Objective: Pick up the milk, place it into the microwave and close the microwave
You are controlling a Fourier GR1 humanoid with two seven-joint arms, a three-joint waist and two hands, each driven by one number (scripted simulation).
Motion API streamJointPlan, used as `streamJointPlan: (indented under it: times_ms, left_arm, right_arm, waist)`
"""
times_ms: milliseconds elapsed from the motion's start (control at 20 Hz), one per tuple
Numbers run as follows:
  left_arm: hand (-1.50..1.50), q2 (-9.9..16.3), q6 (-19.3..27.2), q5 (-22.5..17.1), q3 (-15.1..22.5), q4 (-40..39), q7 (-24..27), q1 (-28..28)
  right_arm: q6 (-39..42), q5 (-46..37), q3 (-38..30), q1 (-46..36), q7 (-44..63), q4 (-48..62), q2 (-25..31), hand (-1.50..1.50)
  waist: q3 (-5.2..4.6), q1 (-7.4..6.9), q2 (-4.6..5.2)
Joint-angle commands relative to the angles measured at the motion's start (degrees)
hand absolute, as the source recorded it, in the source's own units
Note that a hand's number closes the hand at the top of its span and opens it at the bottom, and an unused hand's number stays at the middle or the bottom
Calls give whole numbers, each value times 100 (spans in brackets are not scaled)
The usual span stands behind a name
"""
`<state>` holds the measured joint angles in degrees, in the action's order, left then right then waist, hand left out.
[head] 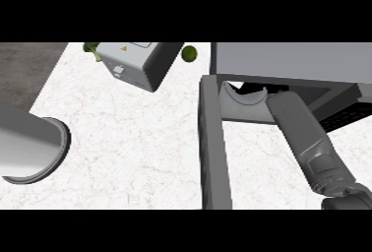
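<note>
Closest is a big grey rounded form at the left edge, a tall cylinder standing on the counter; no left hand shows. Next comes the right forearm, rising from the lower right corner and running into the mouth of the microwave. The right hand is only a dark shape inside that opening, and I cannot tell how its fingers stand or whether they hold anything. Just left of the forearm the door stands swung open, seen edge-on as a long dark slab. A pale curved rim sits in the cavity, likely the turntable plate. Far back on the left, well apart from the microwave, a pale carton stands on the counter, and I take it for the milk, though the label is unreadable. A leafy green vegetable and a round green fruit show beside it. Such a carton should be moderately heavy if full, with liquid shifting inside, smooth sides that may slip, and walls that dent under a squeeze. Best taken round the middle on two opposite flat faces and kept upright.
</note>
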<state>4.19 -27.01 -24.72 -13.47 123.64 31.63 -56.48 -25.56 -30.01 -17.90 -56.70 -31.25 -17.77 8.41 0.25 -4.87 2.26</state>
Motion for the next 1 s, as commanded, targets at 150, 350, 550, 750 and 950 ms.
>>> streamJointPlan:
  times_ms: [150, 350, 550, 750, 950]
  left_arm:
    - [-150, 95, 77, 99, -92, -136, -90, 323]
    - [-150, 311, 71, 73, -189, -109, -237, 552]
    - [-150, 307, 41, 180, -99, -149, -234, 714]
    - [-150, 210, 55, 394, 93, -36, -265, 731]
    - [-150, 163, 58, 634, 255, -312, -278, 960]
  right_arm:
    - [-661, 78, -299, -115, -268, 349, 248, -150]
    - [-665, -286, -24, -299, -110, 694, 431, -150]
    - [-376, -152, -120, -377, -246, 846, 134, -150]
    - [-191, 31, -300, -312, -540, 859, 85, -150]
    - [257, 167, -409, -362, -768, 924, 6, -150]
  waist:
    - [-1, -148, 72]
    - [-5, -192, 102]
    - [1, -195, 78]
    - [8, -171, 63]
    - [-1, -93, 31]
